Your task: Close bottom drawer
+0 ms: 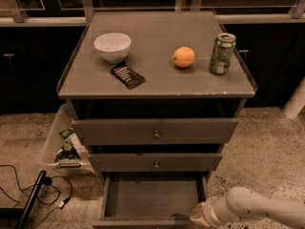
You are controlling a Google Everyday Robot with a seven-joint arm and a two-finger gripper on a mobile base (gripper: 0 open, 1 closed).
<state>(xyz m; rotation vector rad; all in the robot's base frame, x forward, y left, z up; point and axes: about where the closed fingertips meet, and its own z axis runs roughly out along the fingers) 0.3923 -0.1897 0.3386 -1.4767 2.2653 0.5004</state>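
Note:
The bottom drawer [152,197] of the grey cabinet is pulled out wide, and its plain box is empty. Its front panel runs along the bottom edge of the view and its knob is out of view. Above it sit the middle drawer front [155,162] and the taller top drawer front [155,131], each with a small round knob. My arm [259,206] reaches in from the lower right. My gripper [199,215] is at the drawer's front right corner, mostly in view just above the view's bottom edge.
On the cabinet top stand a white bowl [112,46], a dark snack packet [127,75], an orange [184,57] and a green can [222,53]. A clear bin [64,144] with items sits left of the cabinet. Black cables [35,194] lie on the floor at lower left.

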